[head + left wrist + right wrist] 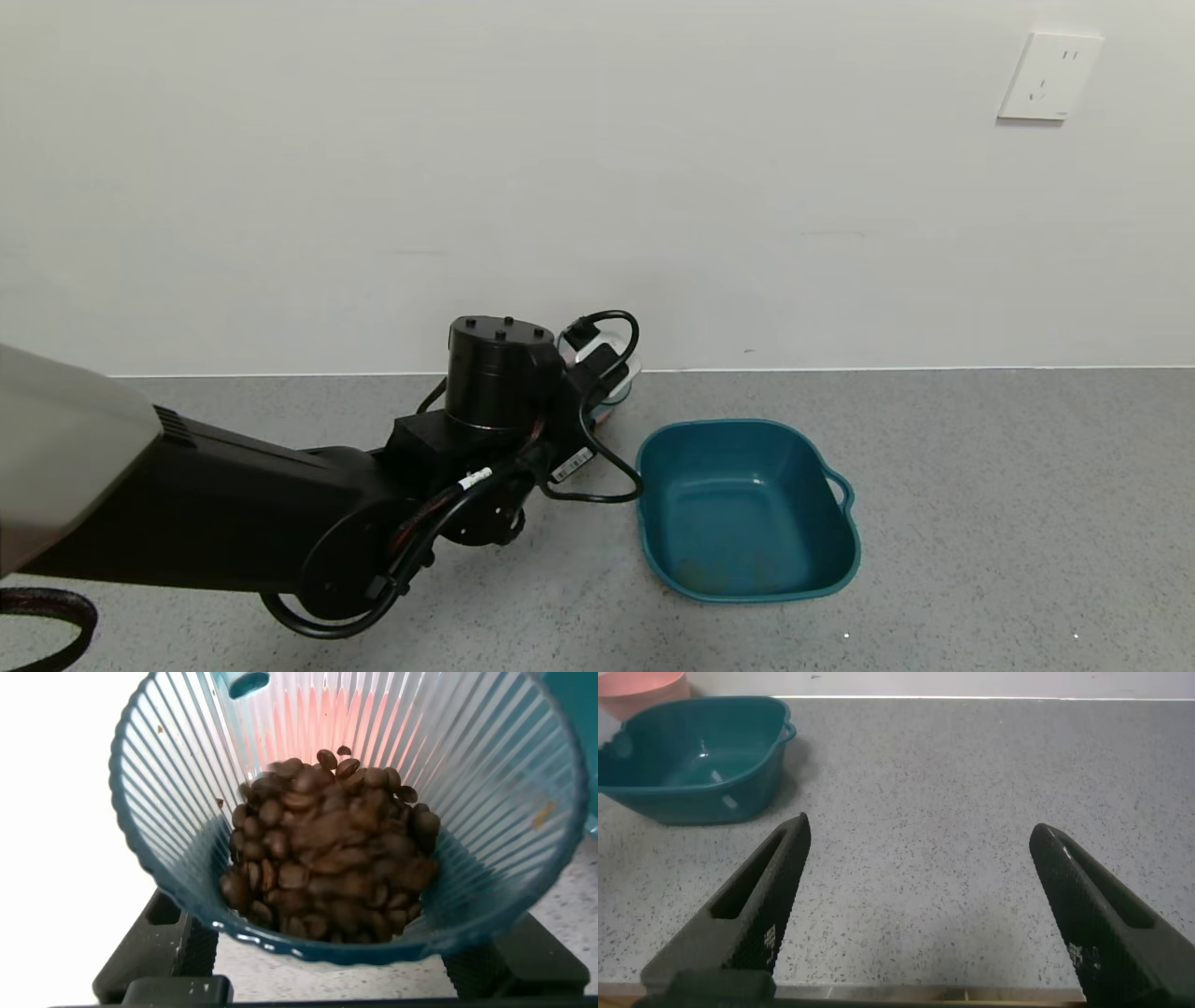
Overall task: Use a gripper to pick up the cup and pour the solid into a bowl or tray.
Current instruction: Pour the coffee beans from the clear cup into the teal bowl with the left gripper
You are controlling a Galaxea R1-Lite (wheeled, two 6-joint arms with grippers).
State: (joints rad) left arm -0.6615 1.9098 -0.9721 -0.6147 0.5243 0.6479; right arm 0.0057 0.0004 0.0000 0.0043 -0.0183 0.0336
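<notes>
Two grippers noted: left gripper (327, 971) has its jaws clenched on the cup (346, 812), which is tilted and heaped with the solid (327, 873), dark brown beans, held near the back wall just left of the teal basin (747, 509) on the grey speckled worktop (980, 485). Left arm and its looping cables block the head view of the cup, and a pink bowl (640, 689) sits behind the basin. Right gripper (920, 905) hangs well above bare worktop, well apart from the basin, jaws spread wide, holding nothing.
</notes>
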